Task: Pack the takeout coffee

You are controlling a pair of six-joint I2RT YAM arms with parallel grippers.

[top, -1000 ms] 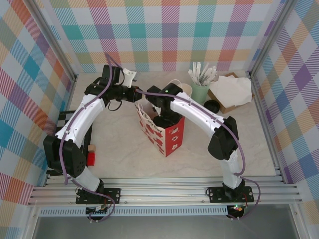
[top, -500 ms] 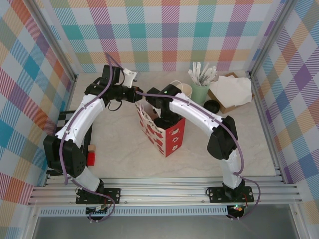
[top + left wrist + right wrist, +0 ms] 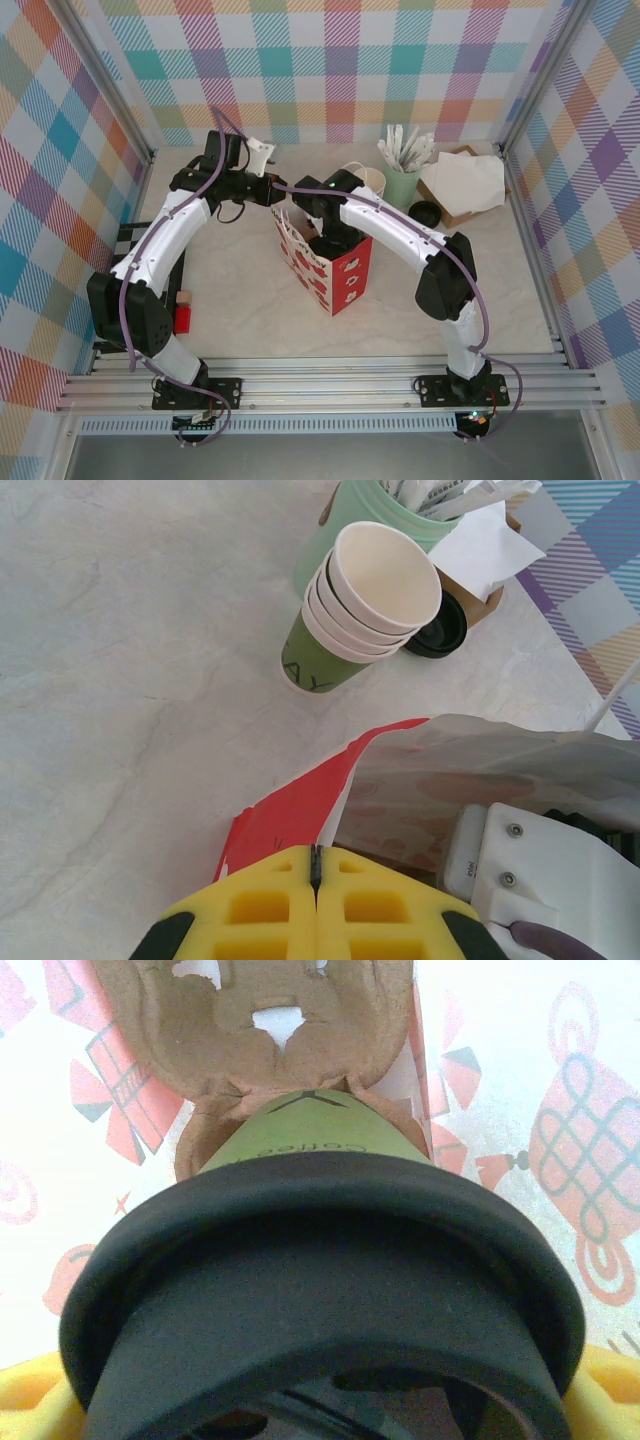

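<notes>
Takeout coffee (image 3: pixel 318 1260) | inside paper bag (image 3: pixel 347 280) | walls close both sides

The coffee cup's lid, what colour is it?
Black; the lid shows best in the right wrist view.

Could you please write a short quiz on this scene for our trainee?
1. True or false: the left tool is shut on the bag rim.
2. What does the right tool hold? A) a napkin B) the lidded cup C) a stick
3. Fill in: at the cup's base, inside the bag, lies a brown cardboard ____.
Key: 1 true; 2 B; 3 carrier.
</notes>
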